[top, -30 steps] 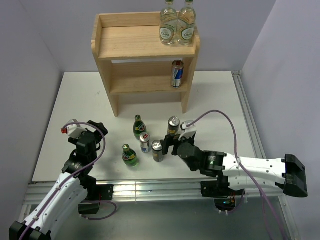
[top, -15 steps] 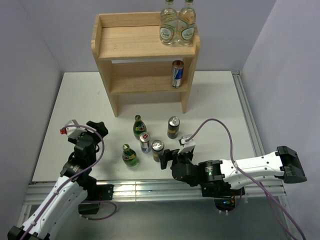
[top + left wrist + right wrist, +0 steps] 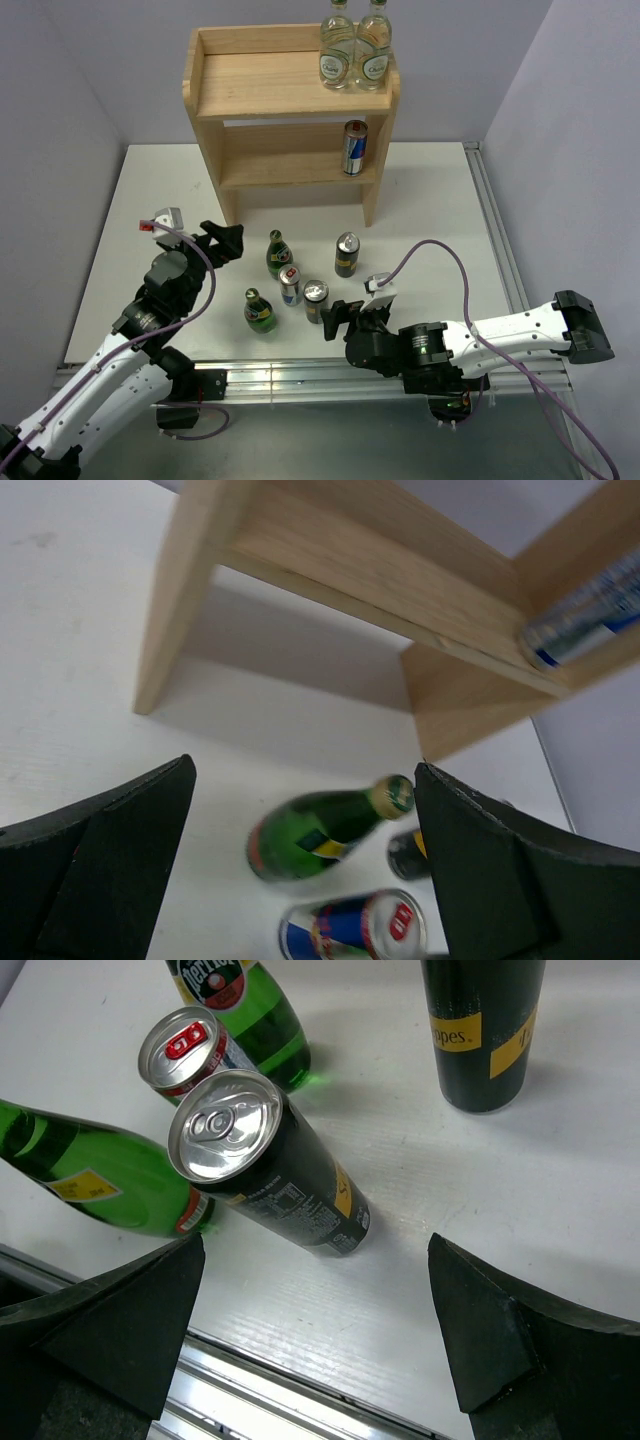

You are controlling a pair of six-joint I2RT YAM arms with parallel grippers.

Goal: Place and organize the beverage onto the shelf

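White table [image 3: 440,200] carries five of the eight drinks, bunched near its front edge and well apart from the shelf. Wood shelf [image 3: 260,90] stands at the back, with two clear bottles [image 3: 355,50] on the right of the top board and one blue-and-silver can [image 3: 354,148] upright on the lower tier.

Far green bottle [image 3: 278,254] and near green bottle [image 3: 259,311] are upright. I'd judge them heavy, slick and breakable, so grip the body, not the neck.

Far dark can [image 3: 346,254] stands free. Near dark can [image 3: 316,301] sits just beside the table's blue can [image 3: 290,285], so clearance is tight. Cans look light and thin-walled: take them mid-body with a gentle squeeze.

Left claw [image 3: 225,240] is spread and empty, left of the far green bottle. Right claw [image 3: 340,318] is spread and empty, just right of the near dark can.
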